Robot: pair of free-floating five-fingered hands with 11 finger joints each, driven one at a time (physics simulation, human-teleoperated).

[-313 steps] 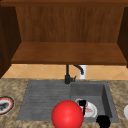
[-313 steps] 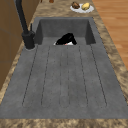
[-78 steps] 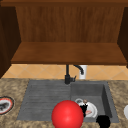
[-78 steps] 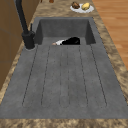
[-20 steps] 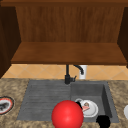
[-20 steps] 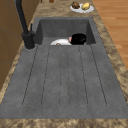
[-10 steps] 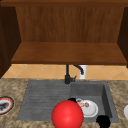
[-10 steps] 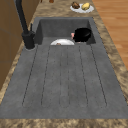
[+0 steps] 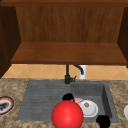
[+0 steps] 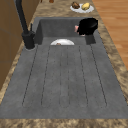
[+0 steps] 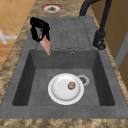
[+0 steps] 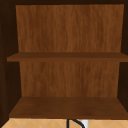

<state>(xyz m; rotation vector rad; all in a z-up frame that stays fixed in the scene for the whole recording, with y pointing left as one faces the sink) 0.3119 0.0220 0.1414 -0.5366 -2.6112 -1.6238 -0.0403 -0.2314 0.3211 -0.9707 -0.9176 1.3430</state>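
Nearest the front camera sat one large glossy red ball (image 9: 67,115), hiding part of the basin, and just right of it, at the sink's front edge, hung the right hand (image 9: 103,121), a dark blob whose fingers could not be made out. Behind the ball the left hand (image 9: 68,97) hovered over the seam between drainboard and basin; in the right side view its fingers (image 11: 39,30) were curled down around the top of one thin pink sponge-like slab (image 11: 46,45), which hung tilted from that grip above the basin's left wall without touching it. On the floor of the dark grey stone sink (image 11: 105,82) lay one round white plate (image 11: 65,88) bearing one small brown morsel (image 11: 71,85), beside the single drain (image 11: 82,80). Farther back stood one black curved faucet (image 9: 68,75). On the speckled counter rested one red-rimmed plate (image 9: 5,105) at the left and one white plate of two food pieces (image 10: 81,7) at the right. Above were two wooden cabinet shelves (image 12: 67,107).
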